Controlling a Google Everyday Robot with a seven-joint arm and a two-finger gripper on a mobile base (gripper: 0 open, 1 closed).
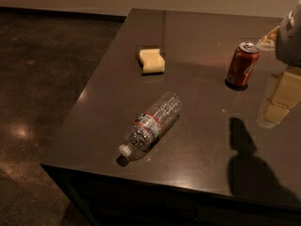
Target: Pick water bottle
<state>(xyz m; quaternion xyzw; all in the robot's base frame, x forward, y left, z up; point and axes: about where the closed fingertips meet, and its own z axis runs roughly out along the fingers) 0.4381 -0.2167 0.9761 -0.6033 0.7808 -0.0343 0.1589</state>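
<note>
The water bottle (151, 126) lies on its side on the dark table (197, 79), near the front left edge. It is clear and ribbed, with a red-and-white label band. Its white cap points toward the front left corner. My gripper (281, 97) hangs at the right edge of the view, above the table's right side, well to the right of the bottle and apart from it. It holds nothing that I can see. Its shadow falls on the table in front of it.
A red soda can (242, 65) stands upright just left of the gripper. A yellow sponge (152, 60) lies toward the back of the table. The table's left and front edges drop to a dark floor (37, 102).
</note>
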